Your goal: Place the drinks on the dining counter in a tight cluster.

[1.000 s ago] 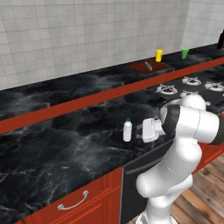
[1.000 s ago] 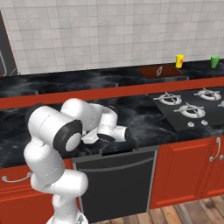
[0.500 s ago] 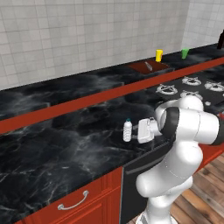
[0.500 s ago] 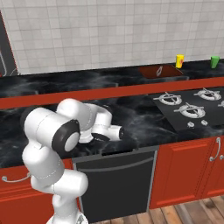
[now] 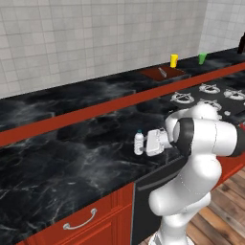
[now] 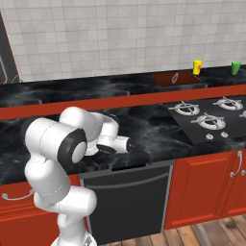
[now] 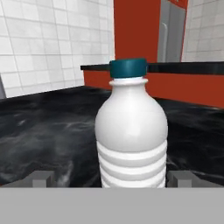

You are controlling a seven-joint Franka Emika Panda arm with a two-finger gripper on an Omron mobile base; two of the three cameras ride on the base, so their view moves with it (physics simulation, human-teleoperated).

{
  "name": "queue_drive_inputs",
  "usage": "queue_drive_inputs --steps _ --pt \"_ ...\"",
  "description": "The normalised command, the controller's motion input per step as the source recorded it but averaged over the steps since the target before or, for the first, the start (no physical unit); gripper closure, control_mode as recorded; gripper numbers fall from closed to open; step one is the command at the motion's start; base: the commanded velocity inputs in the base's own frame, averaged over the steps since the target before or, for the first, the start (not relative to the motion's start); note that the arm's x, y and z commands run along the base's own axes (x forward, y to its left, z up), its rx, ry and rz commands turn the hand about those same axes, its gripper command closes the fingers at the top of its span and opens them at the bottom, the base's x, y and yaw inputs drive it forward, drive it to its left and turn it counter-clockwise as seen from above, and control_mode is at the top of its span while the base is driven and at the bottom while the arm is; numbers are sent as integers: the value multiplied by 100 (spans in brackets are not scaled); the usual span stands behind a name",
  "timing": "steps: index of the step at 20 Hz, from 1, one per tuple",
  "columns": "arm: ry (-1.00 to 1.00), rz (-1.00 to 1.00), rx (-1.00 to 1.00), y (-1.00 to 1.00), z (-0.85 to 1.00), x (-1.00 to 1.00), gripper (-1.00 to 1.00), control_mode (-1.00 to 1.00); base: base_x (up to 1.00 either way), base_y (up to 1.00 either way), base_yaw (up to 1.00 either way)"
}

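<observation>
One water bottle (image 5: 139,142) stands upright on the lower black-marble worktop (image 5: 72,167), and the gripper (image 5: 146,143) is levelled at it from the side. In the hand view the bottle (image 7: 131,135) sits right of centre, close to the right finger, teal cap at 12 o'clock, with the two finger tips (image 7: 41,178) rising at 8 and 4 o'clock on either side of its ribbed base. The jaws stand fully apart and hold nothing; whether the pads touch the plastic yet I cannot tell. This looks like the approach step of the first pick. Next, the fingers should close squarely on the body, then lift it and carry it up to the raised dining counter (image 5: 72,103) at 11 o'clock behind.
</observation>
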Motion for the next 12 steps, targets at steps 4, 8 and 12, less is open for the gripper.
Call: queue_drive_inputs --steps 4,8,12 --pt "0 -10 0 8 -5 13 -100 -100 0 0 0" --pt "0 -16 -1 0 -6 12 -100 -100 0 0 0" --pt "0 -17 -1 -2 -9 17 -100 -100 0 0 0"
